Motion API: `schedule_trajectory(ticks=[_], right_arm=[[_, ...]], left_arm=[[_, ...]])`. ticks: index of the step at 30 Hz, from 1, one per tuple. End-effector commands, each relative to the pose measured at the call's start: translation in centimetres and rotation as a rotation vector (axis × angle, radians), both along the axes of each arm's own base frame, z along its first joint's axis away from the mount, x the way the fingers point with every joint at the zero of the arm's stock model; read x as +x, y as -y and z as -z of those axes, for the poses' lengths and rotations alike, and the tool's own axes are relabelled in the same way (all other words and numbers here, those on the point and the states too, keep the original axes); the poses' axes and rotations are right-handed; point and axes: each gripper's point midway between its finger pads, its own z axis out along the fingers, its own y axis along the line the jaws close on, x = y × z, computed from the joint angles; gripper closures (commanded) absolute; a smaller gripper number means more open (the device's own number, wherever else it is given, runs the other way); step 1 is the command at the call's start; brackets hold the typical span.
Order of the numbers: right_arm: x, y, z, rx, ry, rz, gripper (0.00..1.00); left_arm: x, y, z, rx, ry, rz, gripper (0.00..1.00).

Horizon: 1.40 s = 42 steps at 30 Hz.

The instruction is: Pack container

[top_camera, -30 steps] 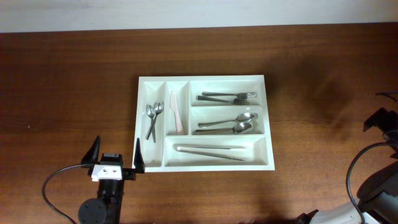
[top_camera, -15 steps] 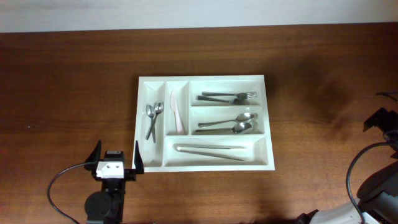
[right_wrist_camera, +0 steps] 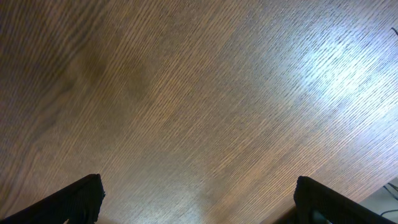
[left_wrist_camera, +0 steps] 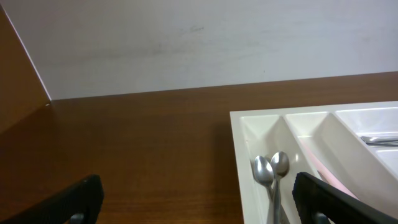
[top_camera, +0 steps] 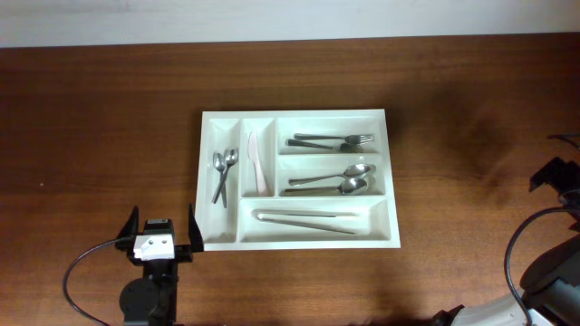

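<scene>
The white cutlery tray (top_camera: 391,172) lies in the middle of the table. It holds two small spoons (top_camera: 221,167), a pale pink knife (top_camera: 256,163), forks (top_camera: 331,141), two larger spoons (top_camera: 333,181) and tongs (top_camera: 306,221). My left gripper (top_camera: 162,224) is open and empty, just off the tray's near left corner. In the left wrist view the tray's rim (left_wrist_camera: 235,149) and the small spoons (left_wrist_camera: 271,169) lie between my left fingertips (left_wrist_camera: 198,198). My right gripper (right_wrist_camera: 198,198) is open and empty over bare wood; in the overhead view only part of the right arm (top_camera: 555,177) shows.
A pale wall (left_wrist_camera: 186,43) rises behind the table's far edge. Black cables loop beside the left arm (top_camera: 86,263) and the right arm (top_camera: 517,249). Brown wood surrounds the tray on every side.
My left gripper has drawn back toward the near edge and slightly left, away from the tray's corner. It stays open. The right arm has not moved.
</scene>
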Motion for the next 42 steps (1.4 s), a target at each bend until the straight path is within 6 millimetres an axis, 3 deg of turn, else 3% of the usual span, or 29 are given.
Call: schedule_trajectory(ticks=[1,37,42], right_arm=[[0.0,-0.2,0.3,0.008,-0.005,-0.002,0.01],[0.0,-0.2,0.3,0.009,-0.006,-0.002,0.01],[1.2,1.2,0.1,-0.052,0.041,-0.015,0.01]], left_arm=[[0.0,-0.1,0.0,0.015,0.001,-0.001,0.01],[0.0,-0.1,0.0,0.015,0.001,-0.002,0.01],[0.0,-0.1,0.0,0.015,0.001,-0.001,0.01]])
